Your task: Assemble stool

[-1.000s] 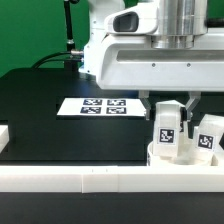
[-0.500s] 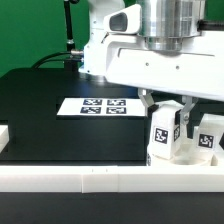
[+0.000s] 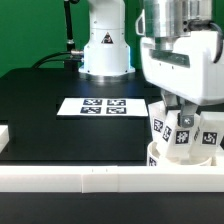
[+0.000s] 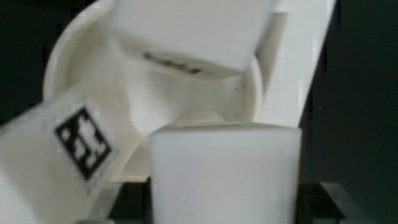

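My gripper (image 3: 182, 120) is shut on a white block leg (image 3: 183, 136) with a black-and-white tag, held a little tilted over the round white seat (image 3: 168, 160) at the exterior view's right. Two more tagged legs (image 3: 158, 128) (image 3: 211, 137) stand up from the seat on either side of it. In the wrist view the held leg (image 4: 222, 172) fills the gap between the dark fingers (image 4: 342, 202). Behind it are the seat (image 4: 169, 45) and a tagged leg (image 4: 80, 138).
The marker board (image 3: 103, 106) lies flat on the black table behind the seat. A long white rail (image 3: 90, 179) runs along the front edge, and a short rail end (image 3: 5, 136) sits at the exterior view's left. The robot base (image 3: 105, 50) stands at the back.
The wrist has swung toward the exterior view's right and turned, uncovering the robot base. The held leg has turned with it over the seat. The grip is unchanged.
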### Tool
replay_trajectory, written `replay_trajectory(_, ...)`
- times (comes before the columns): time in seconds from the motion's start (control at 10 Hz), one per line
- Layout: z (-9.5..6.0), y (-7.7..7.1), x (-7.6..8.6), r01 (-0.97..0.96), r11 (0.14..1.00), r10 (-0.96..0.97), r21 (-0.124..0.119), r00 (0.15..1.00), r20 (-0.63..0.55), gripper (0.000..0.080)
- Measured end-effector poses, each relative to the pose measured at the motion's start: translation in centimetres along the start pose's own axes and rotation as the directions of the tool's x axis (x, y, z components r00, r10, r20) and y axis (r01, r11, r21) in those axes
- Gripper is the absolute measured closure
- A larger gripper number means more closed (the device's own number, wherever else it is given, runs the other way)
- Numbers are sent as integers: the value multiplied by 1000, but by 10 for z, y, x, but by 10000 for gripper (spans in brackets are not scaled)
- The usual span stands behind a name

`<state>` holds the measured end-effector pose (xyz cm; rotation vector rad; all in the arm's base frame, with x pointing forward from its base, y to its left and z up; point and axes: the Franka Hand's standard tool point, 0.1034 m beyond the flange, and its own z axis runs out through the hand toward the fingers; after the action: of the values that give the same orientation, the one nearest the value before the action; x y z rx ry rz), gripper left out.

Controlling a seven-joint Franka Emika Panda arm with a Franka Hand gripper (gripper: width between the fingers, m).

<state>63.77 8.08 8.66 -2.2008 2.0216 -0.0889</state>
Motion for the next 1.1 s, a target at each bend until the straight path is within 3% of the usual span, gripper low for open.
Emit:
replay_trajectory(0.2,1,-5,-8,-257,966,257,28,966,28,460)
replay_trajectory(0.5,2,-5,-12,-424,905,422,17,904,62,460)
replay_trajectory(0.6,1,-5,-11,-379,925,378,13,924,64,360)
replay_trajectory(0.7,-4,-6,-9,-285,959,284,0,956,68,191)
replay_trajectory(0.8,-11,-9,-10,-213,977,213,-9,974,78,191)
replay_trajectory(1.0,-23,-16,-12,-117,993,115,20,990,86,159)
replay_trajectory(1.1,-22,-16,-11,-18,999,16,28,997,81,151)
